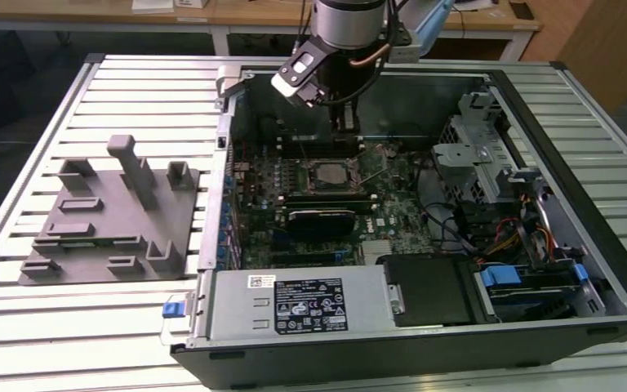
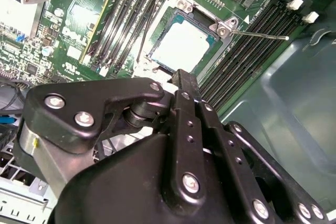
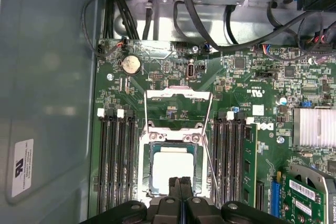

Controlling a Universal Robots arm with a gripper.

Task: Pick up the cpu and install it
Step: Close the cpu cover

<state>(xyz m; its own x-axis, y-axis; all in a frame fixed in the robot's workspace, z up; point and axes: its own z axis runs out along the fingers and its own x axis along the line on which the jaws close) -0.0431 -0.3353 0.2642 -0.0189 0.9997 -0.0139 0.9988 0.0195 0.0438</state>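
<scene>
The cpu is a pale silver-white square lying flat in the motherboard socket, also seen in the second wrist view. The socket's metal frame is swung open beside it, and a thin lever sticks out to one side. My gripper hangs just above the cpu's near edge with its two black fingers pressed together and nothing between them. In the exterior view the gripper reaches down into the open computer case, above the socket.
The grey plastic tray with upright posts stands on the slatted table at the exterior view's left. Memory slots flank the socket. Cables, a drive cage and the power supply crowd the case.
</scene>
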